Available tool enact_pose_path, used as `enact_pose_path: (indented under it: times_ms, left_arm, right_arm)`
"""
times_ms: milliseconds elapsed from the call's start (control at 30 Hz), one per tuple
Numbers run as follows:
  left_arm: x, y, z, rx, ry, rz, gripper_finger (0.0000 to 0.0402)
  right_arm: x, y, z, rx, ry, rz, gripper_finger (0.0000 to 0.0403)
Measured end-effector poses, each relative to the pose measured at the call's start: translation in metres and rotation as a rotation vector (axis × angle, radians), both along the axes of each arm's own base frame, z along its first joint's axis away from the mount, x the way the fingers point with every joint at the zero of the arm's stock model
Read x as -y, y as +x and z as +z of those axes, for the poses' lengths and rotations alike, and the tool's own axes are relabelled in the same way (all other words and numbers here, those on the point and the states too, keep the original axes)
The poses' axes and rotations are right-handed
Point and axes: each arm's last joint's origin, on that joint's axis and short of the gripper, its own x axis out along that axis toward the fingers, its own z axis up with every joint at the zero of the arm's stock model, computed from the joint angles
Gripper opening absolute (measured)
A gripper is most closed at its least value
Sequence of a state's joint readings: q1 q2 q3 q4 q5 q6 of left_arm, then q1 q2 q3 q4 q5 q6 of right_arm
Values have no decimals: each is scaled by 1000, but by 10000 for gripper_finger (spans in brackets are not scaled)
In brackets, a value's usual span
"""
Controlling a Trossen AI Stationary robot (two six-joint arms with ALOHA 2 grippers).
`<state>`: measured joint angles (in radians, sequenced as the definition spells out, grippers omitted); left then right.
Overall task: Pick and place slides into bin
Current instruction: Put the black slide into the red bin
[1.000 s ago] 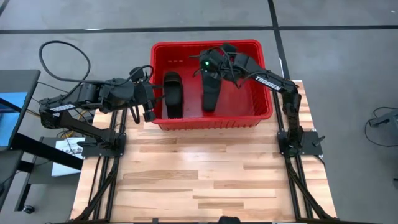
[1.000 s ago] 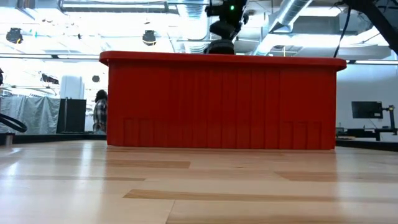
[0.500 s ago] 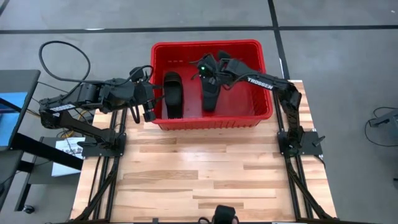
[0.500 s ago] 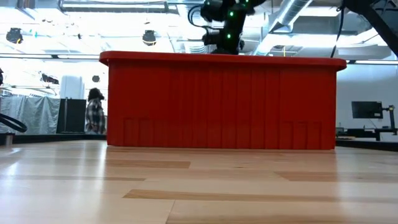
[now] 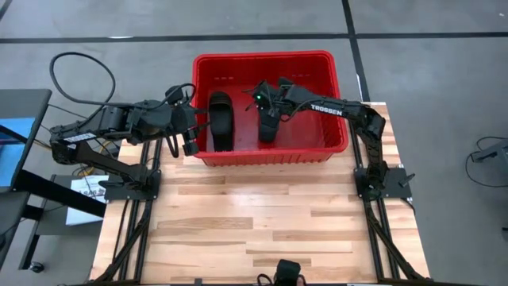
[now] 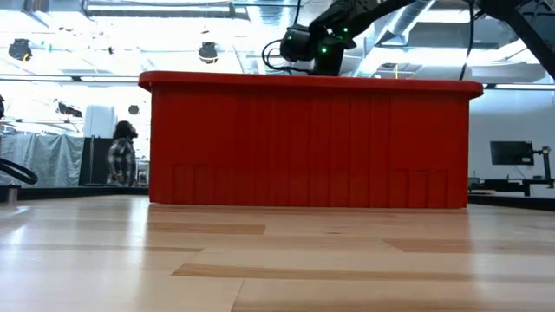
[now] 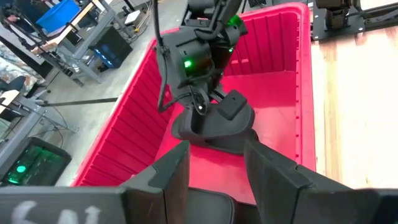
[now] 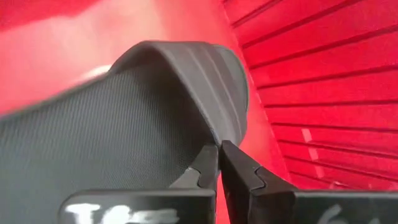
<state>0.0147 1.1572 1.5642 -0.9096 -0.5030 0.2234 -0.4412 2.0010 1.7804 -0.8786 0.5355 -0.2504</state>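
**Right gripper down in the bin with a slide; left arm parked at the bin's left wall**

High view: the red bin [image 5: 270, 151] sits at the far edge of the wooden table [image 5: 254, 230], partly overhanging the grey floor. Two black slides are in the bin, both lengthwise. The left slide [image 5: 220, 121] lies near the left wall. The right slide [image 5: 268, 127] is held by the right gripper near the middle of the bin.

Right arm reaches in over the right rim. The right gripper [image 5: 266, 102] is inside the bin, over the far end of the right slide, with a green light lit on its wrist. Right wrist view: the fingers [image 8: 208, 168] are pressed together, tips pinching the edge of the slide's strap. They sit right at the ribbed edge of the slide [image 8: 124, 118]. Red ribbed wall [image 8: 311, 93] just beyond.

Left arm waits outside the bin. The left gripper [image 5: 190, 137] sits just beside the left wall, near the front corner. Left wrist view: its fingers [image 7: 177, 177] are spread apart, holding nothing.

Low view: bin's front wall [image 6: 308, 143] hides the slides. Only the right arm's wrist [image 6: 316, 43] shows above the rim. A person [image 6: 123, 154] stands in the room behind the table.
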Motion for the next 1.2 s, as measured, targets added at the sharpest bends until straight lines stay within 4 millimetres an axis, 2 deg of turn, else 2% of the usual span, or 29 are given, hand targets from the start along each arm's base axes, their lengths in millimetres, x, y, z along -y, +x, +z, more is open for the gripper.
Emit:
enact_pose_path:
  times_ms: [367,700,1200]
  left_arm:
    - [0,0,0,1,0,1,145]
    - [0,0,0,1,0,0,145]
    - [0,0,0,-8,5,-2,145]
  right_arm:
    - [-1,-5,-31,-11,25,-15,0]
    - [0,-4,-33,18,44,-14,3]
    - [-1,-4,-35,0,52,3,99]
